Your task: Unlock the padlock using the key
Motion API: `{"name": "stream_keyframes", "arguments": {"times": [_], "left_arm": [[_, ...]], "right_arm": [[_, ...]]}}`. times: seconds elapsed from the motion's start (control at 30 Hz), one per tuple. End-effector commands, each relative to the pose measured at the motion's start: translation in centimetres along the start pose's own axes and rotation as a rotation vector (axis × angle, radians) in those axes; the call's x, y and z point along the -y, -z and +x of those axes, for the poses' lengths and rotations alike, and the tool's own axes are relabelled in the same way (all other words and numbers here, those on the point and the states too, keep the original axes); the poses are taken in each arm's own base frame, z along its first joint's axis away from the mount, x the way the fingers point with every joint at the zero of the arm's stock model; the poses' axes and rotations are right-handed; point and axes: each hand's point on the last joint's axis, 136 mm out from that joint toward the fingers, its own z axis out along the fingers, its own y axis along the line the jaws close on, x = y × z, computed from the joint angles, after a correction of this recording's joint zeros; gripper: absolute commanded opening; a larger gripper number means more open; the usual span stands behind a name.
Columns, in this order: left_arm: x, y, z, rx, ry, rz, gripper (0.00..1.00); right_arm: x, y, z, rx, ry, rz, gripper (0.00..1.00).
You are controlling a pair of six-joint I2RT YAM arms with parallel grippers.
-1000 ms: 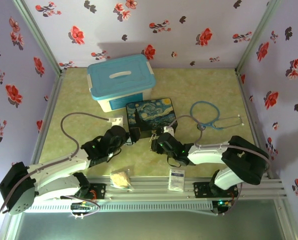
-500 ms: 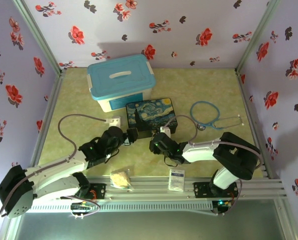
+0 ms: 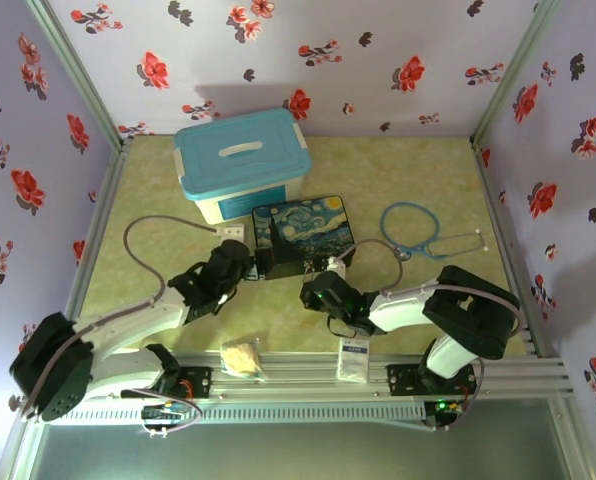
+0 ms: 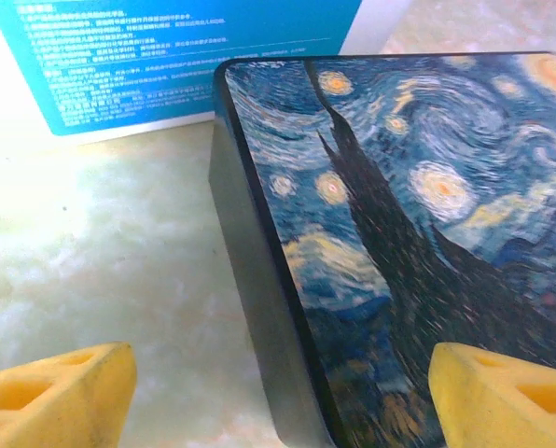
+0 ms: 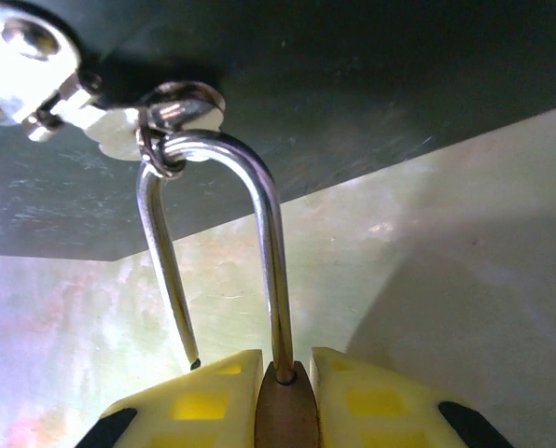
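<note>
We reckon the padlock (image 5: pixel 285 415) is small, stiff, slick brass: our right hand (image 5: pixel 287 373) pinches its body, left hand (image 4: pixel 278 397) gapes wide.

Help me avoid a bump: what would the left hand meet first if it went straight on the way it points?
Likely the Starry Night box: its dark side wall lies just ahead, between the fingers of the open left hand. Depth is unclear.

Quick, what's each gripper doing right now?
Left gripper: open, holding nothing.
Right gripper: shut on the small brass padlock with silver shackle.
</note>
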Motion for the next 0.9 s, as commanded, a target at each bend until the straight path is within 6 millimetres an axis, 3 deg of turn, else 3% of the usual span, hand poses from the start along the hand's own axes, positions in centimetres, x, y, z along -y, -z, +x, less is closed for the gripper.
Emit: {"name": "stream_keyframes", "arguments": {"times": [0.0,0.33,0.43,0.53,0.7,0.87], "left_arm": [[1.4,-1.4,-3.0,0.078,-0.045,0.057,0.83],[2.6,-4.9,-4.4,0.077,-0.061,0.103,0.83],[2.8,-6.2,-3.4,0.039,-0.079,0.103,0.78],[2.1,-7.0,-2.0,-0.002,-0.070,0.068,0.66],[0.5,-7.6,0.0,-0.056,-0.069,0.001,0.60],[-0.6,-7.7,2.1,-0.099,-0.076,-0.025,0.59]], "right_arm": [[1.1,-0.3,1.0,0.000,-0.128,0.003,0.17],[0.5,-1.4,1.7,0.094,-0.239,-0.011,0.14],[0.2,-2.0,1.5,0.137,-0.284,-0.057,0.14],[0.0,-2.5,1.0,0.189,-0.330,-0.105,0.11],[-0.8,-3.4,-0.2,0.279,-0.412,-0.215,0.09],[0.0,-3.4,-1.1,0.351,-0.412,-0.170,0.07]]}}
